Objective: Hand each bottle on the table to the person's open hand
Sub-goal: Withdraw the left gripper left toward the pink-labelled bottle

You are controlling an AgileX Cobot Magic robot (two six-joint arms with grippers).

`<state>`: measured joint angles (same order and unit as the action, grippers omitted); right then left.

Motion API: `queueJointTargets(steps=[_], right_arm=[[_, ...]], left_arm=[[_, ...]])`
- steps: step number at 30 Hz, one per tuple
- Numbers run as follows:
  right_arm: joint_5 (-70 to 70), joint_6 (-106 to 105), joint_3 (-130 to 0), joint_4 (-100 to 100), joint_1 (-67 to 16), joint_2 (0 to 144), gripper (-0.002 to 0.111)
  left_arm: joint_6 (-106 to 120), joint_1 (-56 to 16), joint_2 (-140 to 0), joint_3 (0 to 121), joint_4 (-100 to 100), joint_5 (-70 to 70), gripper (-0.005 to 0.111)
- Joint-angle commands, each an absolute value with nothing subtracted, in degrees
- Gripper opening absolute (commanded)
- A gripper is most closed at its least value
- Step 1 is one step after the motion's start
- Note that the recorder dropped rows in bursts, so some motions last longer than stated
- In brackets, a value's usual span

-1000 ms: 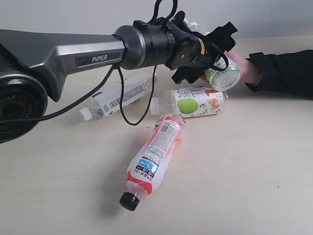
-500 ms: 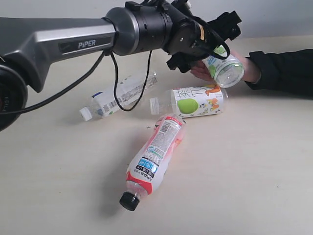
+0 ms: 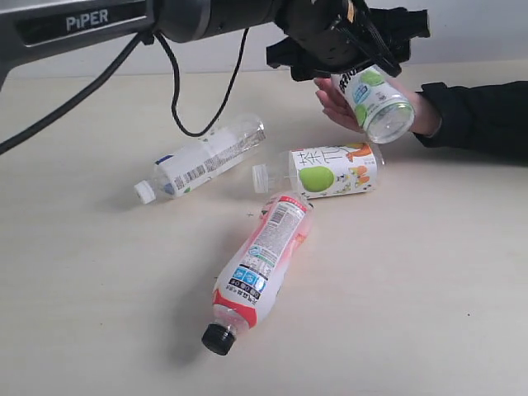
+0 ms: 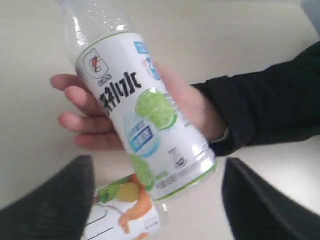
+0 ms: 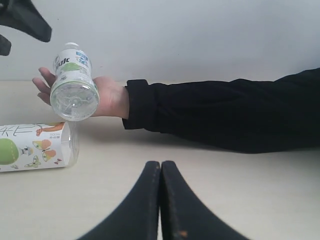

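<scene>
Left end effector is found spread wide above the person's hand, far right, where the green-labelled bottle is cradled. Left wrist: fingers seen clear of it. Right wrist: right end effector pressed closed, empty. Bottle judged light, slick, crushable; mid-body grasp advised.

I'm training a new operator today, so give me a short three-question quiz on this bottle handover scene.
1. True or false: the right gripper is shut.
2. How many bottles lie on the table?
3. What rests in the person's hand? A) a green-and-white bottle B) a cup C) nothing

Key:
1. True.
2. Three: the leftmost bottle, the apple-label bottle, the red-label bottle.
3. A.
</scene>
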<state>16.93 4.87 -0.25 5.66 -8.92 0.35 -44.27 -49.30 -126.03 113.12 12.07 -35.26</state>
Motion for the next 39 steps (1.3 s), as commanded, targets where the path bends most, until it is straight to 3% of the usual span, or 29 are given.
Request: queueJointTargets(steps=[1,2,3,14,24,31,39], right_arm=[[16.2,4.6,0.0,5.9,-8.7,0.0,0.000],[16.2,4.6,0.0,5.9,-8.7,0.0,0.000],[16.2,4.6,0.0,5.9,-8.7,0.0,0.000],[16.2,4.6,0.0,5.9,-8.7,0.0,0.000],[16.2,4.6,0.0,5.9,-8.7,0.0,0.000],[16.2,4.6,0.0,5.9,-8.7,0.0,0.000],[16.2,4.6,0.0,5.9,-8.7,0.0,0.000]], left_arm=[[-34.3,-49.4,-122.8,113.5,11.4,-43.8,0.027],[-32.3,-49.6,-122.2,113.5,11.1,-45.0,0.011],[-29.7,-49.8,-121.8,113.5,11.2,-46.5,0.001],[-16.5,-51.6,-115.7,112.2,10.0,-52.9,0.000],[-10.3,-51.7,-105.0,97.8,10.0,-51.5,0.000],[-8.8,-49.1,-98.2,82.6,10.2,-43.0,0.000],[-6.5,-39.5,-93.2,71.5,10.3,-36.1,0.000]])
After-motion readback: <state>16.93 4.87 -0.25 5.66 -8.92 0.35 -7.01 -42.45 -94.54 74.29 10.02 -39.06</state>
